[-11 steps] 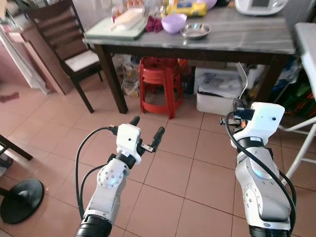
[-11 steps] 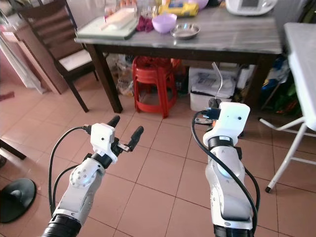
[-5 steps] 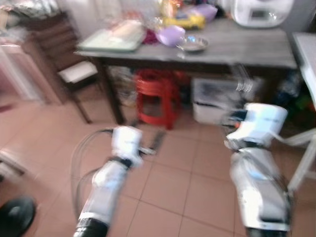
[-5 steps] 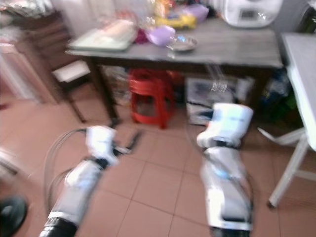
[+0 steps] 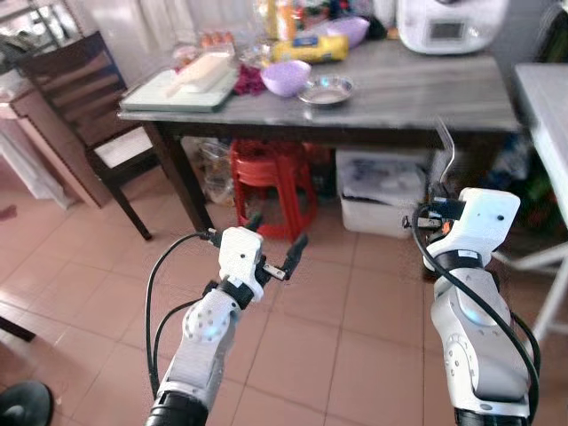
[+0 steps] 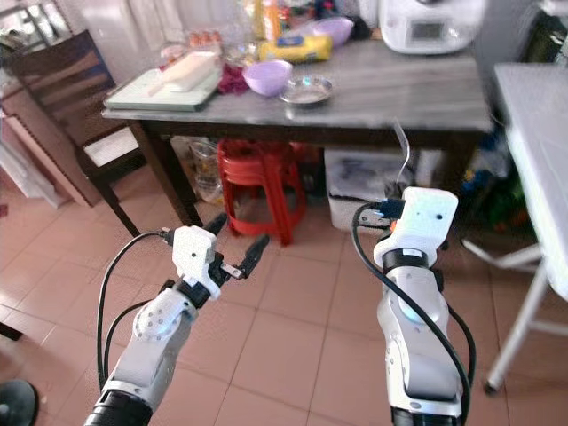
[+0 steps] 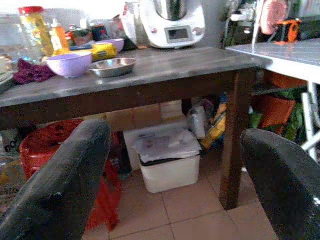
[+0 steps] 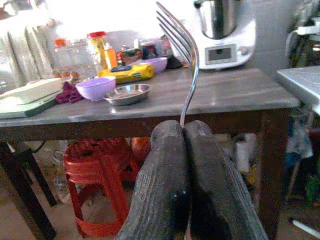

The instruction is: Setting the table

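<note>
— Between the closed fingers of the right end effector (image 8: 186, 150), what is held, and why so?

— A fork (image 8: 181, 55) is clamped by its handle, tines upward and well clear of the fingers, presumably so that it can be laid flat on the worktop (image 5: 426, 84) without the fingers being caught under it.

— And the left end effector (image 5: 273, 250)?

— Its fingers are spread apart with nothing between them. It is carried forward at a lower height than the right one, likely kept free for a second item.

— Where is the fork relative to its destination?

— Ahead of and lower than both end effectors, well apart from them, the grey worktop is seen. A purple bowl (image 5: 286, 77) and a steel dish (image 5: 326, 90) stand just beside each other on it, with bare surface on the right end effector's side. That bare stretch is judged the likely place for the fork.

— What lies beneath?

— A red stool (image 5: 273, 177) and a white bin (image 5: 383, 191) are tucked under the worktop.
</note>
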Available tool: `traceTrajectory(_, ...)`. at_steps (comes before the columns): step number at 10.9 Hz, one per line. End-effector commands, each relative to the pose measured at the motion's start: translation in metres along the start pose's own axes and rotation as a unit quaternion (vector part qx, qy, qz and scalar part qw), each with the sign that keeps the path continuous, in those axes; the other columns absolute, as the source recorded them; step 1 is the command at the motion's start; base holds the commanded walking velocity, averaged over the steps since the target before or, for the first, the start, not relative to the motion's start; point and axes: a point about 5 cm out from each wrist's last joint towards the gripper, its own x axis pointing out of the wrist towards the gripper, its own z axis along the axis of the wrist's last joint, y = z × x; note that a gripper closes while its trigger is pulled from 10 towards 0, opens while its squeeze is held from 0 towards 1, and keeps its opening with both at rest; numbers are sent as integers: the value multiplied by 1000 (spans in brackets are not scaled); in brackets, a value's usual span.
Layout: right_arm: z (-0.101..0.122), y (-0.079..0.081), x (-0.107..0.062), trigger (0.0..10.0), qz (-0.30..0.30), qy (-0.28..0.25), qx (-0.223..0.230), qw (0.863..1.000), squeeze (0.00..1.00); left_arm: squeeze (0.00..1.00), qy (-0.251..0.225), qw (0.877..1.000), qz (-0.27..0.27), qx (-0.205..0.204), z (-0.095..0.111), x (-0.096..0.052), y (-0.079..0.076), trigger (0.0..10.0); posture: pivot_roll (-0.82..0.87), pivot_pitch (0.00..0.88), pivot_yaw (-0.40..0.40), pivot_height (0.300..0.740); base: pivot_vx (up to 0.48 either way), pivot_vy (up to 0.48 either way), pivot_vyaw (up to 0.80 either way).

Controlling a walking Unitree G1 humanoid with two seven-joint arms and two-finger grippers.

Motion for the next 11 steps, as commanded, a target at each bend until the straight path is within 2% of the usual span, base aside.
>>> traceTrajectory(1, 4, 8, 1, 10000, 10, -7, 5, 1000, 0, 0, 6, 1000, 9, 8, -1, -3, 8, 10000, -179, 55, 108, 740, 386, 0, 0)
traceTrajectory(11, 2, 7, 1, 10000, 5, -5, 7, 1000, 0, 0, 7, 1000, 1, 7, -1, -1, 6, 10000, -183, 59, 114, 740, 387, 0, 0)
